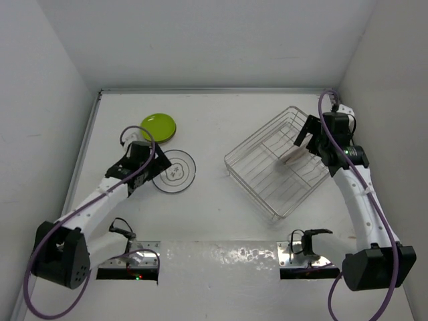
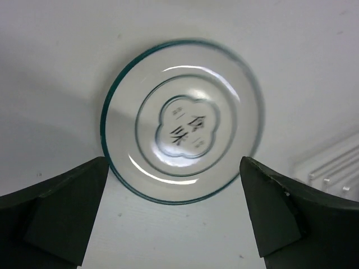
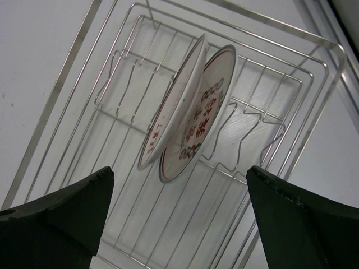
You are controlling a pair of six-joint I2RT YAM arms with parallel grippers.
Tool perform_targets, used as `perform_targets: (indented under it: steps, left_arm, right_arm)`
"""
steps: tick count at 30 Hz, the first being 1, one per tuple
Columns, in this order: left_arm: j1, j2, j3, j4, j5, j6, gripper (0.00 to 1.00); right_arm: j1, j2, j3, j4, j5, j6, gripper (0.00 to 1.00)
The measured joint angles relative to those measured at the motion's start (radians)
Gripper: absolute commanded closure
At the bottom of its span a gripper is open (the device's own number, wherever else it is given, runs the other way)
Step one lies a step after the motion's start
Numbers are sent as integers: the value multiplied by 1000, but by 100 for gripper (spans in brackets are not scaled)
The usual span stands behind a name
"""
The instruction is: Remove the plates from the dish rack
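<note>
Plates (image 3: 185,112) are partly unloaded, so the job looks about half done. Two lie flat on the table (image 1: 221,120), out of the dish rack (image 1: 281,167). Seen from the top, the lime green plate (image 1: 158,127) sits at about 10 o'clock from the table's middle. The dark-rimmed plate (image 1: 174,172) sits at 5 o'clock from the green one, near it but apart. The left gripper (image 2: 173,161) hangs right over the dark-rimmed plate with its fingers spread wide and nothing between them, the plate resting on the table on its own. The rack stands at 3 o'clock, skewed to the table edges. Two plates stand on edge inside it: a red-patterned plate (image 3: 205,106) and a plainer one (image 3: 174,106) leaning at its 9 o'clock side. They seem to touch, though the angle makes that hard to confirm. The right gripper (image 3: 179,169) hovers above this pair, fingers fully apart and holding nothing. Both racked plates are left to lift out.
</note>
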Motion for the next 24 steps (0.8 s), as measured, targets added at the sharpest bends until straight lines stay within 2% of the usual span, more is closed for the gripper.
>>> perform_targets:
  steps: [2,3,5,8,9,11,19,24]
  left_arm:
    - [-6,-56,64,-41,-17,29,0]
    - [-8,-82,101,-50,-24,51,0]
    - [-8,-113,173,-64,-27,95,0]
    - [-8,-108,295,-90,-13,194,0]
    - [-8,-99,325,-101,-11,224,0]
    - [-8,-89,346,-106,-10,274,0]
    - [-8,-86,253,-166,8,382,0]
    - [-8,-85,247,-172,27,405,0]
  right_arm:
    - [0,-5,0,2,31,14,9]
    - [0,-5,0,5,48,24,17]
    - [0,-2,0,11,76,44,24]
    - [-1,20,0,19,136,84,34]
    - [-2,31,0,19,159,99,43]
    - [-4,48,0,19,198,132,48]
    - [-19,127,20,50,267,201,51]
    - [-19,178,18,71,271,224,52]
